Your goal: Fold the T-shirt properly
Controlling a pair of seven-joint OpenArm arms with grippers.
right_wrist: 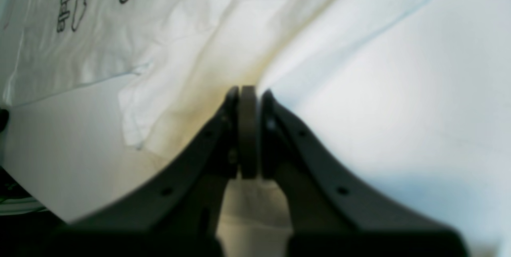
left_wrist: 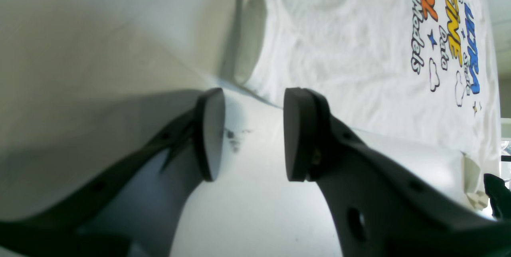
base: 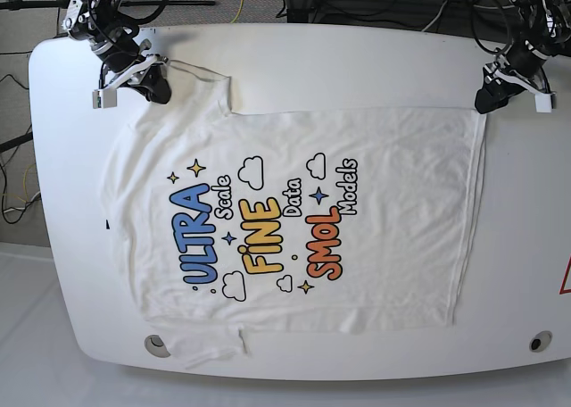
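The white T-shirt (base: pixel 401 246) lies flat on the table with its print up, collar end to the left in the base view. My right gripper (base: pixel 159 93) is at the far-left sleeve, and its fingers are shut (right_wrist: pixel 248 91) with folds of the T-shirt (right_wrist: pixel 179 41) converging at the tips. By the far-right hem corner, my left gripper (base: pixel 486 99) stands open (left_wrist: pixel 253 133) just above bare table. Nothing is between its pads, and the T-shirt (left_wrist: pixel 339 49) lies beyond them.
The white table (base: pixel 357 59) has rounded corners and a round hole (base: pixel 156 344) near the front left and another (base: pixel 535 343) near the front right. Cables and stands crowd the floor past the far edge. A red-edged sticker (base: pixel 565 278) sits at the right edge.
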